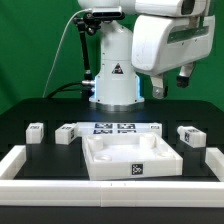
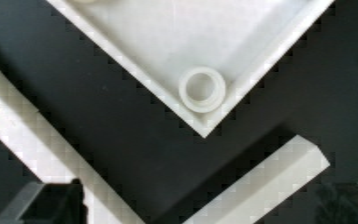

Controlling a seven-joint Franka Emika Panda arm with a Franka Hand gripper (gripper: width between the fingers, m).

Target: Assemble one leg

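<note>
- On the exterior view's left, a spare leg (image 1: 35, 131) and a second spare leg (image 1: 67, 133) sat side by side on the black table (image 1: 40, 112). Nothing was touching them.
- In the middle, at the far side, the marker board (image 1: 115, 127) lay flat.
- Just nearer than that was the big white tray part (image 1: 105, 160).
- In the wrist view, one corner of the tray part (image 2: 149, 30) showed a round hole (image 2: 201, 88). No leg could be seen there.
- On the exterior view's right, the leg (image 1: 188, 134) sat on the table, just beside the tray part. Its long side pointed roughly left to right.
- The gripper (image 1: 172, 86) hung high up in the air, a little to the left of this leg.
- So this leg was well below the jaws and a bit to their right. It looked like the closest leg to pick, and the arm would likely have to go right and down.
- The jaws were spread apart and held nothing. Two dark fingers (image 2: 43, 205) showed at the edge of the wrist view.
</note>
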